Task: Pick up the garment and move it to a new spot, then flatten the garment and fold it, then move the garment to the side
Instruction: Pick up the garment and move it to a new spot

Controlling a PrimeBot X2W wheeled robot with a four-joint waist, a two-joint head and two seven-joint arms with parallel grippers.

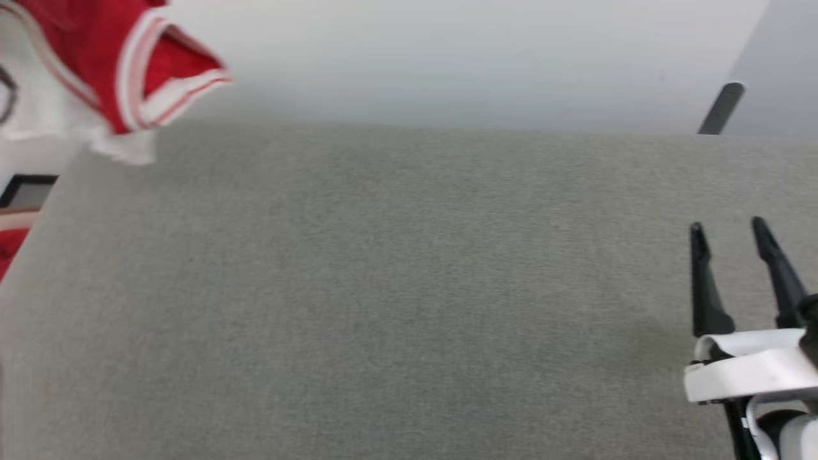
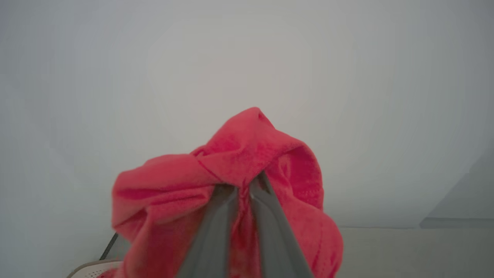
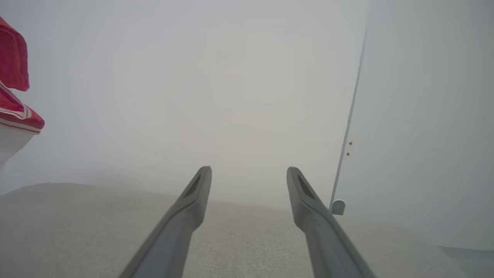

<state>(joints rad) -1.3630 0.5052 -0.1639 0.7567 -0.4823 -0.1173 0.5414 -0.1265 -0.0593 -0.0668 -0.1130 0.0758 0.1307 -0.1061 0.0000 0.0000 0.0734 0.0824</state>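
**Left claw (image 2: pixel 243 181) pinched on the red shirt (image 2: pixel 251 146); right claw (image 1: pixel 728 227) wide open over the grey top (image 1: pixel 409 287)**

In the left wrist view, the left claw's two dark fingers stand almost together with a fold of red cloth clamped between them. The shirt bunches up past the fingertips and spills down both sides of the fingers, hiding part of them. Beyond the cloth is a plain pale wall. Below and to the left of the fingers, a bit of pale rim with small holes (image 2: pixel 88 268) peeks out; what it belongs to cannot be told.

The right claw (image 3: pixel 249 172) holds nothing. Its fingers are spread far apart, and bare grey cloth-covered top shows between and under them. Ahead of the fingertips the top ends at the pale wall (image 3: pixel 231 77). Just to the right of the right finger, a thin upright line runs down the wall to a small round fitting (image 3: pixel 338 207).

Far off to the left of the right claw, well apart from it, hangs the shirt (image 3: pixel 15 112). Its red part, a red-and-white striped band and a white part show against the wall.

In the head view the shirt (image 1: pixel 96 64) is at the far left corner of the top, across from the right claw, with a striped opening turned toward the middle. A dark bar (image 1: pixel 722 108) leans beyond the top's far edge, straight ahead of the right claw.
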